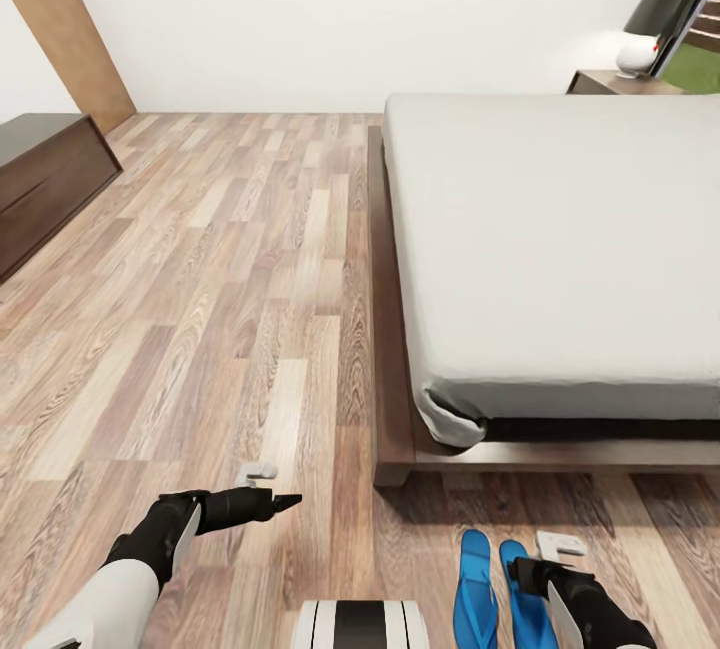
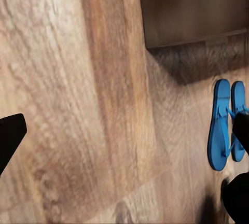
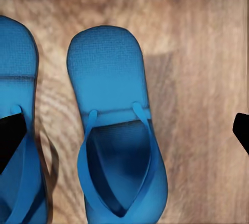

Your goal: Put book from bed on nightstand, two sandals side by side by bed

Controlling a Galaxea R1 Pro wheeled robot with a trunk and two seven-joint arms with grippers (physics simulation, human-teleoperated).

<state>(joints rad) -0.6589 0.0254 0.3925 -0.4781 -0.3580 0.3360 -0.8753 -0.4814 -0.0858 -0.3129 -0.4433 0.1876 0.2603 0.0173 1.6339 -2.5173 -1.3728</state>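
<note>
I see both sandals [image 1: 500,589] side by side on the floor off the bed [image 1: 560,249] corner, long axes bedward; my right gripper [image 1: 535,574] hovers above them, jaws wide; left gripper [image 1: 275,504] well apart, its spread I cannot tell.

left end effector [image 1: 283,502] stretched out forward and low, right end effector [image 1: 535,569] angled down, fingers spread wide

Head camera: high, angled down and forward over floor [image 1: 200,309], bed [image 1: 560,239] to the right. Left wrist camera: low, facing right across planks toward sandals [image 2: 226,125]. Right wrist camera: close above them. All three share the sandals.
</note>
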